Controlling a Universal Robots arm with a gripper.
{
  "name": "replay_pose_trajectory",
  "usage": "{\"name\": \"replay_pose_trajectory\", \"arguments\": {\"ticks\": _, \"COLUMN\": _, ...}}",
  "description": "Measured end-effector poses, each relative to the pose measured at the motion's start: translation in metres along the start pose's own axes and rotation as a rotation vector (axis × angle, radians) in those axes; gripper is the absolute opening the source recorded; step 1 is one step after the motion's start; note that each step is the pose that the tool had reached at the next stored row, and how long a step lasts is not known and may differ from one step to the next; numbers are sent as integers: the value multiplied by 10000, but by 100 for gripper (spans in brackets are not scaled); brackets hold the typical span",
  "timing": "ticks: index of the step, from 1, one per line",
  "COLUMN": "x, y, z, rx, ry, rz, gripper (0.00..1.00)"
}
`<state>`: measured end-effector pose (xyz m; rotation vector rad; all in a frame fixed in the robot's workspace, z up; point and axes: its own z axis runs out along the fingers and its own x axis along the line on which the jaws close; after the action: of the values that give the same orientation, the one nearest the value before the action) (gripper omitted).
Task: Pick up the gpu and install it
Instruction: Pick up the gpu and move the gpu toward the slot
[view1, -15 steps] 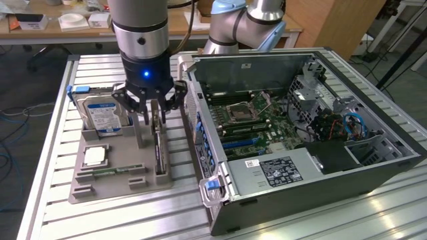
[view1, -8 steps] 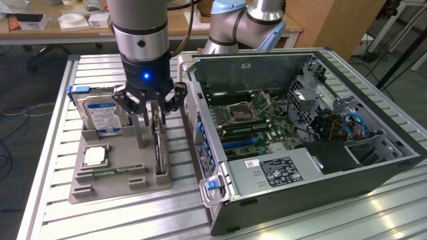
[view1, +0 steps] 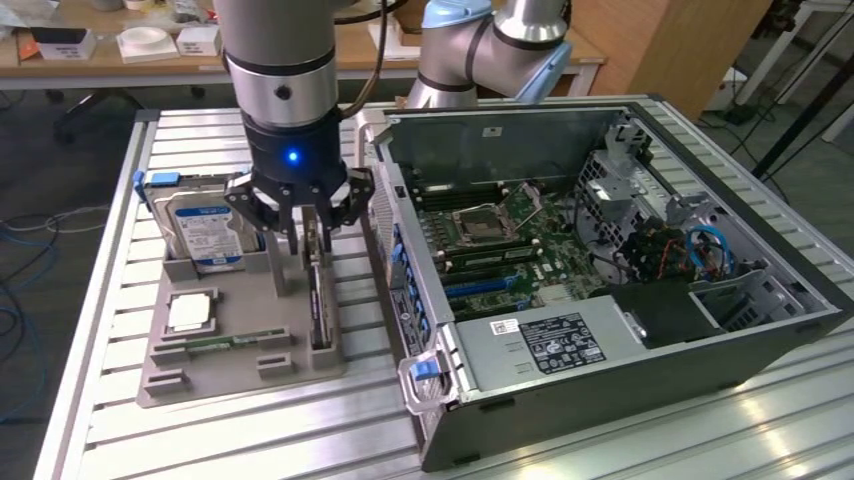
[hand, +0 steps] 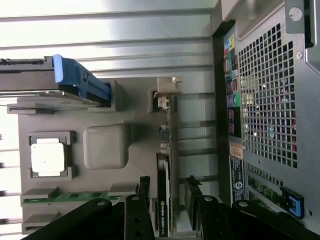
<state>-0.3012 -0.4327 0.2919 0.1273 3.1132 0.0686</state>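
Slatted aluminium table: my black claw hangs part-open and empty astride the thin dark gpu card standing edge-up between its jaws; I fear an off-centre close jamming it in the grey tray.

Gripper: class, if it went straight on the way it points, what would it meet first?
Most likely the gpu, standing on edge in the grey tray: the gripper's open fingers straddle it from above. Depth is hard to judge.

Grey tray on slatted worktop carries upright blue-labelled hard drive, square processor chip, green memory stick. Open computer case stands just beside it.
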Motion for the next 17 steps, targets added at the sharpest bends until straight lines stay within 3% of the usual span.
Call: {"name": "replay_pose_trajectory", "arguments": {"ticks": 17, "x": 1, "y": -13, "z": 60, "rx": 0, "ry": -1, "rz": 0, "gripper": 41}}
